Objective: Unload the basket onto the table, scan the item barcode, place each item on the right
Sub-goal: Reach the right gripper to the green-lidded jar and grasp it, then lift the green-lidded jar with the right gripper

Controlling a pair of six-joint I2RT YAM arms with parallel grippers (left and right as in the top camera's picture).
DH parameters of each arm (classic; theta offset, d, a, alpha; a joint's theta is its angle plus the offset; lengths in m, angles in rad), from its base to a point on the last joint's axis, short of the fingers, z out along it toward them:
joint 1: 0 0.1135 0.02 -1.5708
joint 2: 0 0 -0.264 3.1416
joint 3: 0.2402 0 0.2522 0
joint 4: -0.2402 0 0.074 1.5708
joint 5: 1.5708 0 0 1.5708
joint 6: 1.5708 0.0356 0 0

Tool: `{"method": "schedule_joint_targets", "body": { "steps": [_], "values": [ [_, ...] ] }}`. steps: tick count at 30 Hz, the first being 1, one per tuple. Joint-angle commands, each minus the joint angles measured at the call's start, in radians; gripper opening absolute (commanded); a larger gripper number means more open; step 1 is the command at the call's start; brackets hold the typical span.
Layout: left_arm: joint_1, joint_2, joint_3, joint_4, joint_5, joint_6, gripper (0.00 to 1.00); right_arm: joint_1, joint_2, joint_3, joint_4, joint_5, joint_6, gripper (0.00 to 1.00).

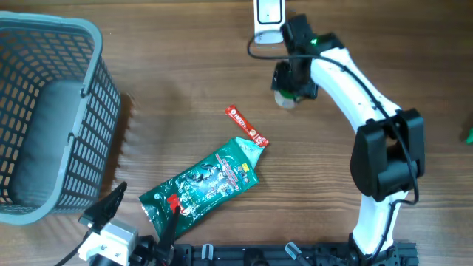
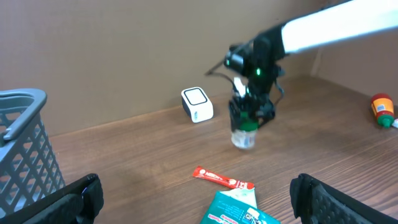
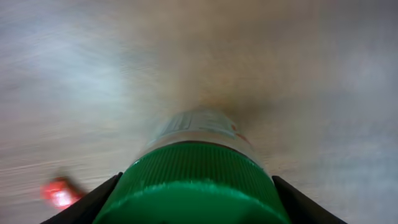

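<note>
We see bare tabletop [image 1: 185,59] open between the basket [image 1: 102,111] and the scanner [image 1: 267,15], but the green pouch [image 1: 203,185] and red sachet [image 1: 246,127] just beside it clutter the middle, and the right arm [image 1: 349,77] stretches across the right side above the bottle [image 1: 286,101].

Only NESCAFÉ on the red stick can be read: print on the pouch [image 1: 203,185] and the label [image 3: 200,124] of the bottle [image 3: 193,180] is blurred.

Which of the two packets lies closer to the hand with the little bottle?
The thin red stick packet. It lies past the big green bag's corner, on the side toward the right hand letting go of the green-capped bottle.
</note>
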Motion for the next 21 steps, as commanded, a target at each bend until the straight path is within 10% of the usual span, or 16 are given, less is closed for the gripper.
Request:
{"method": "schedule_joint_targets", "body": {
  "steps": [1,6,21],
  "values": [
    [-0.002,-0.007,-0.001,0.002,0.008,-0.007,1.0,0.0,-0.026,-0.058,0.032,0.05,0.107,0.7],
    [-0.002,-0.007,-0.001,0.002,0.008,-0.006,1.0,-0.008,-0.028,-0.035,0.005,0.012,0.105,1.0],
    [-0.002,-0.007,-0.001,0.002,0.008,-0.007,1.0,-0.08,-0.127,0.067,0.074,-0.098,-0.085,1.0]
  ]
}}
